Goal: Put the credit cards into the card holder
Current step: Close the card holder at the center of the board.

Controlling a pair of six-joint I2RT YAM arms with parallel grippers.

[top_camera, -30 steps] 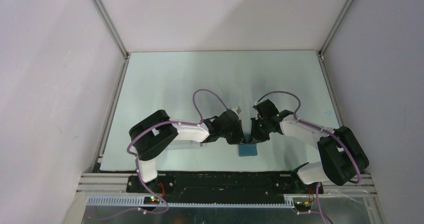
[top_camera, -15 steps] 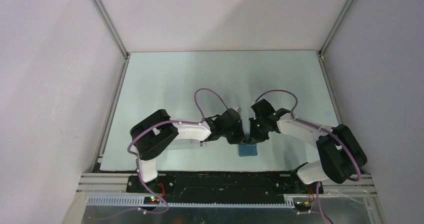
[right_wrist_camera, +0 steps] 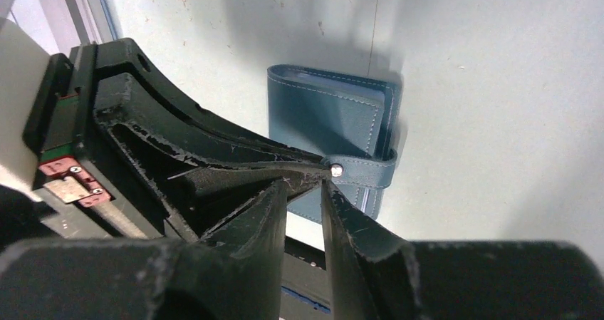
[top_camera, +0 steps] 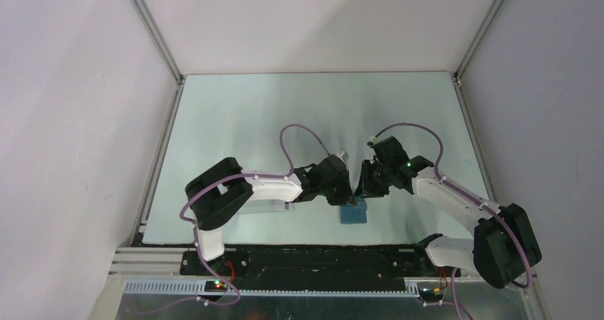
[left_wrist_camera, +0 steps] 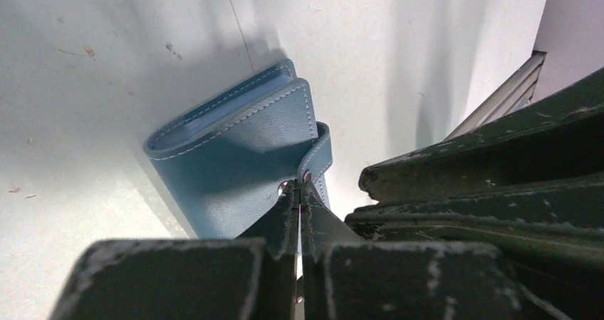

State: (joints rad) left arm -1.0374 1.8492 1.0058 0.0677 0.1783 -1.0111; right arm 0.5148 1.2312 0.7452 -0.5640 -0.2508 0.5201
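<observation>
The card holder [left_wrist_camera: 228, 163], smooth teal leather with pale stitching and rounded corners, lies folded on the matte tabletop [right_wrist_camera: 498, 85]. The left pincer [left_wrist_camera: 298, 189] is pinched tight on its clasp tab [right_wrist_camera: 367, 169]. The right pincer [right_wrist_camera: 305, 199] stands slightly parted alongside. Pale layers between the covers are unreadable. A clear box [right_wrist_camera: 64, 10] is cut off at the corner.

Matt leather-look card holder [left_wrist_camera: 235, 170], pale stitching, shiny metal stud [right_wrist_camera: 335, 168]
</observation>
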